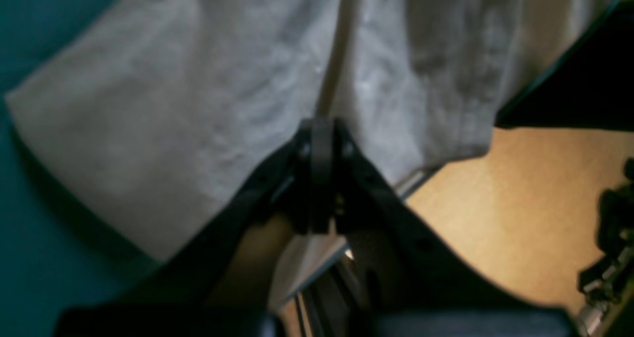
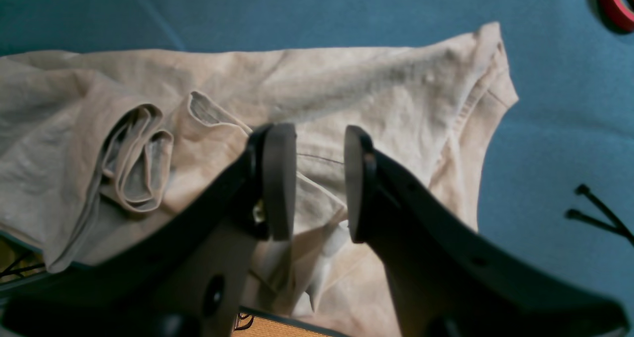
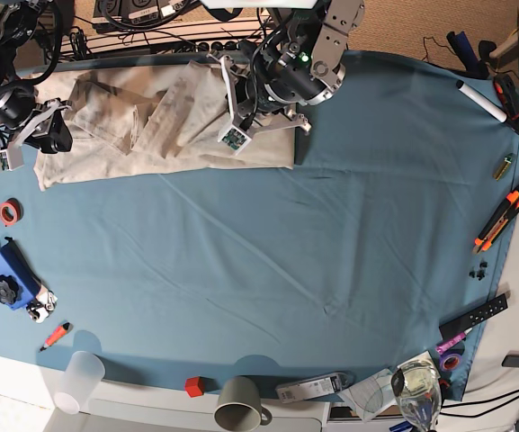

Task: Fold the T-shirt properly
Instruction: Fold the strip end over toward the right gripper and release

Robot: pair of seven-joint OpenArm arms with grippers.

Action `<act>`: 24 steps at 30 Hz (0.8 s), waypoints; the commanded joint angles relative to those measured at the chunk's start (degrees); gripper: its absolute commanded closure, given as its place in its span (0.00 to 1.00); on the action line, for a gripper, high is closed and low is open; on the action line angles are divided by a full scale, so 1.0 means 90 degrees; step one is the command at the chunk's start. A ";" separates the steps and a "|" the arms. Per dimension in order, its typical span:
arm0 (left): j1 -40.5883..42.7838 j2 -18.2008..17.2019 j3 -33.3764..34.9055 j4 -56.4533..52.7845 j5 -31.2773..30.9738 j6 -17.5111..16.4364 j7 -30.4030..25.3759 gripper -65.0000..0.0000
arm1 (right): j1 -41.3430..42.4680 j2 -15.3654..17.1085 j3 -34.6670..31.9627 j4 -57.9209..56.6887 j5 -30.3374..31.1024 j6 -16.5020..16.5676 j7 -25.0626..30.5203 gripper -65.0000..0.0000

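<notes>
**Robot arms reach over a rumpled T-shirt at the far edge of the bench**

A beige T-shirt (image 3: 165, 126) lies crumpled along the far edge of the bench (image 3: 331, 234), on the teal cloth, well apart from the mug (image 3: 239, 411), the clear cup (image 3: 79, 380) and the tools strewn round the near rim. The left end effector (image 1: 322, 143) has its jaws pressed together on nothing, above the shirt's fabric, which lies slack below. The right end effector (image 2: 312, 178) stands with its pads apart, poised above the bunched cloth near a plain stitched end; nothing is between them.

The garment's long axis runs side to side along the far edge, a plain stitched end towards the right arm and the squarer end towards the left arm (which of those is the hem, I cannot say for certain from here).

As this onlooker judges it, the shirt is not yet spread, so the step in hand is to flatten it. Done well, the left arm would pinch the cloth and draw it outward and low along that long axis, while the right arm clamps an opposing edge, so the wrinkles pull out and do not gather into a rope. Lifting too high risks dragging the whole shirt off the back of the bench.
</notes>
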 commanded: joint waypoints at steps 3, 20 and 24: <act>0.0189 0.0165 0.0121 -0.0595 0.0053 -0.0134 -0.0080 1.00 | 0.0019 0.0131 0.0066 0.0100 0.0107 0.0041 0.0168 0.73; -0.0393 0.0199 0.0304 -0.1333 -0.2135 -0.0809 0.0223 1.00 | 0.0036 0.0131 0.0068 0.0100 0.0102 0.0044 0.0214 0.73; -0.0440 0.0197 0.0323 -0.1326 -0.2115 -0.0806 0.0206 1.00 | 0.0039 0.0131 0.0068 0.0100 0.0107 0.0041 0.0245 0.73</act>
